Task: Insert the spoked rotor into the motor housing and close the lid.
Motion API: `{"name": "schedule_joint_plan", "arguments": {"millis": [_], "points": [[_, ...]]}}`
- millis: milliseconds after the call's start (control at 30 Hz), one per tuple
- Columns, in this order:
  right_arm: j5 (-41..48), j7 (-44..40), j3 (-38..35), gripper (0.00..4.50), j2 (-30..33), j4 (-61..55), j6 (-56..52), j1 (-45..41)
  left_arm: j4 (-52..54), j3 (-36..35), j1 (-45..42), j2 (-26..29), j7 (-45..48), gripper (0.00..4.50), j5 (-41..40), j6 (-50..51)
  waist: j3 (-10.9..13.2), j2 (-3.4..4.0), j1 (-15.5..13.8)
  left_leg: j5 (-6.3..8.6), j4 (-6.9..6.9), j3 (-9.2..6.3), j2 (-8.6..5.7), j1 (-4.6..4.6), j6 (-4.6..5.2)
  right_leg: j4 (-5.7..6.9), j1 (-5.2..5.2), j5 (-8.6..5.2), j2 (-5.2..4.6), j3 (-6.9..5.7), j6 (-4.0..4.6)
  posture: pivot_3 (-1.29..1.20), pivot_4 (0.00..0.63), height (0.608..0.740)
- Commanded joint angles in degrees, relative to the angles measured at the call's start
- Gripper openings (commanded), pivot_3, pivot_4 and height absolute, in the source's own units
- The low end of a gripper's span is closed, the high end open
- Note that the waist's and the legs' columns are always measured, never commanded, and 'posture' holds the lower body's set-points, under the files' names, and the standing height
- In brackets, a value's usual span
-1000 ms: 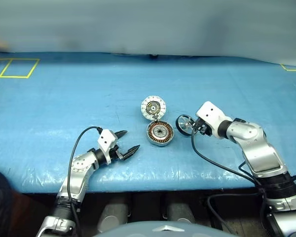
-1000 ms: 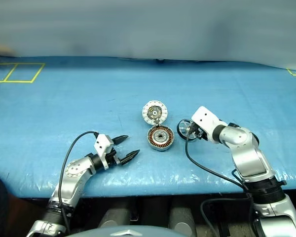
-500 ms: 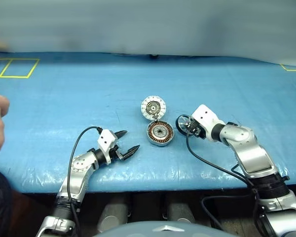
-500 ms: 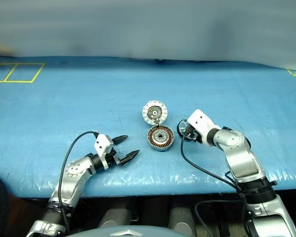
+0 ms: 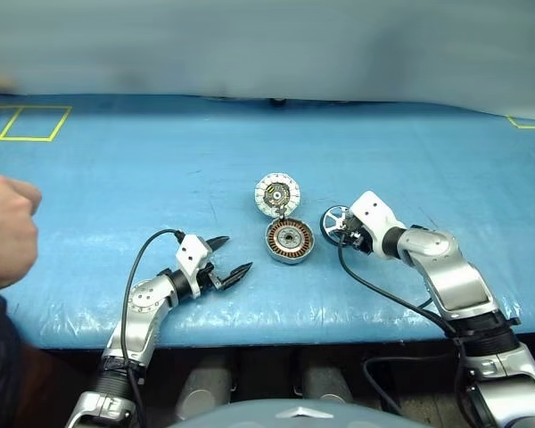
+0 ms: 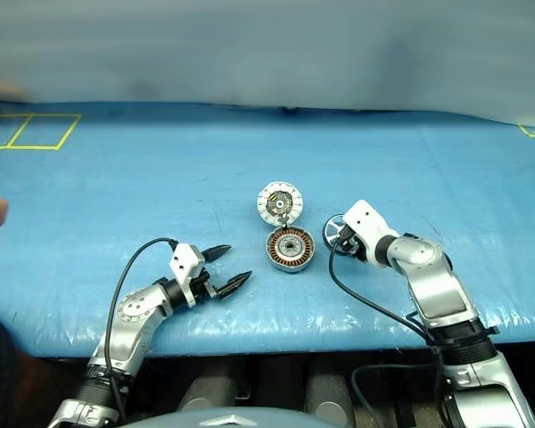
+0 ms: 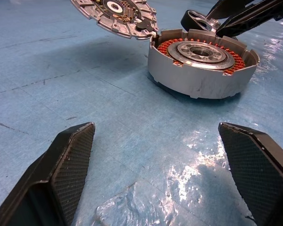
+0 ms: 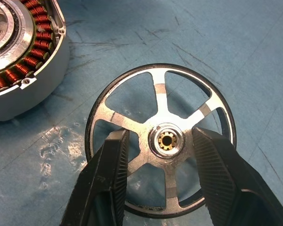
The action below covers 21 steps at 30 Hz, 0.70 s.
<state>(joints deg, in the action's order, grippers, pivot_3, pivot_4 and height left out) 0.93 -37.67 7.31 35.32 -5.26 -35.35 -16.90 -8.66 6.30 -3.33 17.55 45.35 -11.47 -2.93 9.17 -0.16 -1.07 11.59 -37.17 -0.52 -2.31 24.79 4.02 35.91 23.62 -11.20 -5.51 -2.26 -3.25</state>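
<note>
I am at the pick-up step. My right end effector [image 8: 156, 176] is half open, its fingers straddling the hub of the rotor [image 8: 161, 139], which lies flat on the tabletop [image 5: 116, 178]; I cannot tell that it grips yet. The housing [image 5: 289, 241] sits just to its left, lid [image 5: 277, 193] swung open beyond. My left end effector [image 5: 231, 258] waits wide open and empty. Next I judge: pinch, lift, centre over the windings.

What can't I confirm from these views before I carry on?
- Wheel: right wrist view, the fingers cover its near rim and some spokes, so whether they actually pinch the hub is unclear.
- Lid: left wrist view, cut off by the edge.
- Person's hand: left eye view, cut off at the edge.
</note>
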Motion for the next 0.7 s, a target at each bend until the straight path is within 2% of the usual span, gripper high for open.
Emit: {"name": "schedule_joint_plan", "arguments": {"millis": [33, 67, 100, 200, 467, 700], "points": [[-1.07, -1.70, 1.61, 2.16, 1.60, 1.81, 0.22, -0.79, 0.35, 0.34, 0.20, -0.19, -0.04, 4.50, 0.00, -0.58, 0.00, 0.00, 0.01, 0.00, 0.00, 0.00, 0.00, -0.01, 0.00, 0.00, -0.01, 0.00, 0.00, 0.00, 0.00, 0.00, 0.150, 0.740], [-1.24, -1.97, 1.98, 2.16, 1.81, 2.12, 0.42, -0.95, 0.31, 0.34, 0.18, -0.21, -0.05, 4.50, 0.00, -0.59, 0.00, 0.00, 0.01, 0.00, 0.00, 0.01, 0.00, -0.03, 0.00, 0.00, -0.02, 0.00, 0.00, 0.00, 0.00, 0.00, 0.150, 0.740], [-1.28, -2.10, 2.13, 1.79, 1.93, 2.23, 0.56, -1.07, 0.30, 0.34, 0.17, -0.21, -0.06, 4.50, 0.00, -0.60, -0.01, -0.01, 0.01, 0.00, -0.01, 0.00, 0.00, -0.03, 0.00, 0.00, -0.04, 0.00, 0.00, 0.00, 0.00, 0.00, 0.150, 0.740], [-1.18, -2.26, 2.09, 1.35, 1.92, 1.74, 0.54, -1.37, 0.35, 0.31, 0.30, -0.15, -0.09, 4.50, 0.00, -0.63, -0.07, -0.11, 0.18, 0.00, -0.01, 0.00, 0.02, -0.08, -0.01, 0.00, -0.08, -0.01, 0.00, 0.00, -0.02, 0.00, 0.150, 0.740], [-1.09, -1.20, 1.07, 1.34, 1.67, -0.55, 1.24, -0.34, 0.18, 0.18, 0.42, -0.17, -0.12, 4.50, -0.11, -0.78, -0.07, -0.10, 0.19, 0.14, -0.03, 0.00, 0.03, -0.07, -0.25, 0.01, -0.07, -0.10, -0.01, 0.01, -0.19, 0.00, 0.150, 0.740], [6.35, -1.50, -6.81, 1.34, -0.61, -7.25, 2.40, 3.61, 0.08, -0.57, 0.14, -0.19, 1.62, 4.50, -1.92, -1.46, -0.04, -0.07, 0.08, 0.14, 0.00, -0.01, 0.03, 0.00, -0.24, 0.00, 0.00, -0.07, -0.02, 0.01, -0.13, 0.00, 0.150, 0.740]]}}
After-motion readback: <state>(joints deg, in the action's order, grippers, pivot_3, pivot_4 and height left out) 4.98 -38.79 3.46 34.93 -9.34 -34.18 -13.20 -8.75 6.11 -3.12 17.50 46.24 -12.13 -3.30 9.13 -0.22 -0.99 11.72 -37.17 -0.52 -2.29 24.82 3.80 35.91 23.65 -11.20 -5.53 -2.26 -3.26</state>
